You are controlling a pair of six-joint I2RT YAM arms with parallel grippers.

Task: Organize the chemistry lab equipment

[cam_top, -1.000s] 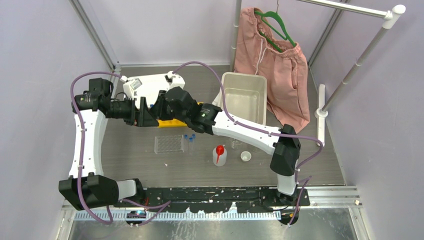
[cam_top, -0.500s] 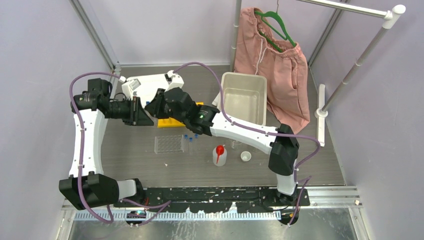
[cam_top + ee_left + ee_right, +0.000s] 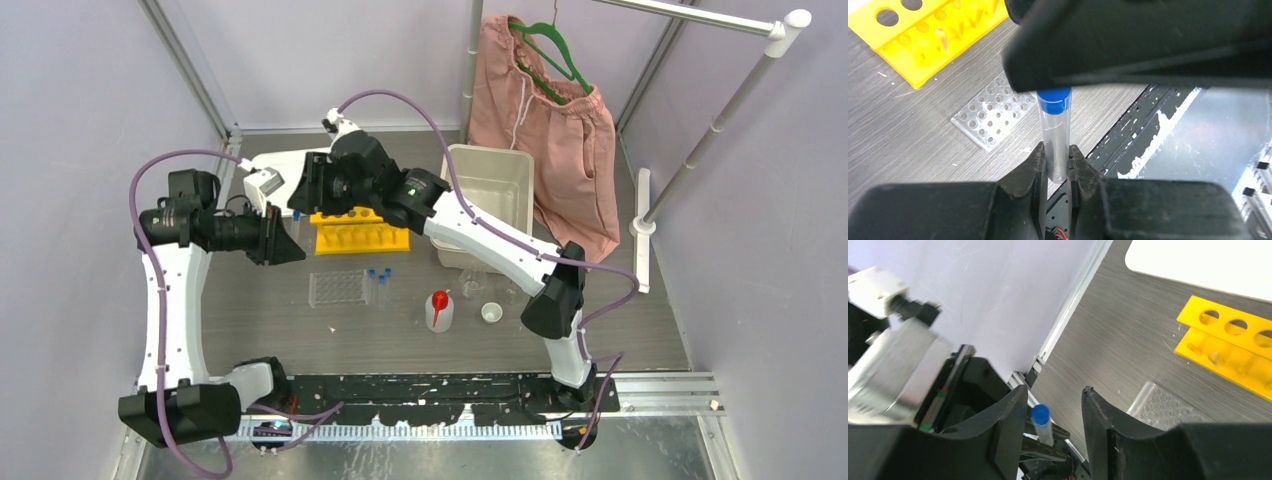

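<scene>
A clear plastic tube with a blue screw cap (image 3: 1054, 135) is clamped upright by its rounded lower end between the black fingers of the left gripper (image 3: 1056, 150), which is closed on it above the table's left side. The tube's wall is smooth and see-through, and nothing can be made out inside it.

The right gripper (image 3: 1053, 390) is held just above the tube. Its curved black fingers are spread apart, and the blue cap is seen through the gap between them without being pinched.

A yellow plastic six-hole tube rack (image 3: 362, 235) is set on the grey wood-grain table (image 3: 250, 330), with its holes seen as a row of round openings. Just in front of it, a flat clear plastic grid rack (image 3: 338, 288) is laid, dimpled with many small wells. Three more small blue-capped tubes (image 3: 378, 285) are stood upright just beside the grid rack's right edge.

Further right, a translucent squeeze bottle with a red spout (image 3: 439, 310) is placed, with a tiny white cup (image 3: 491, 312) near it and small clear glassware (image 3: 473, 285) behind them. An open cream plastic bin (image 3: 520, 165) is set at the back, and pink fabric shorts on a green hanger (image 3: 545, 130) are hung beside it.
</scene>
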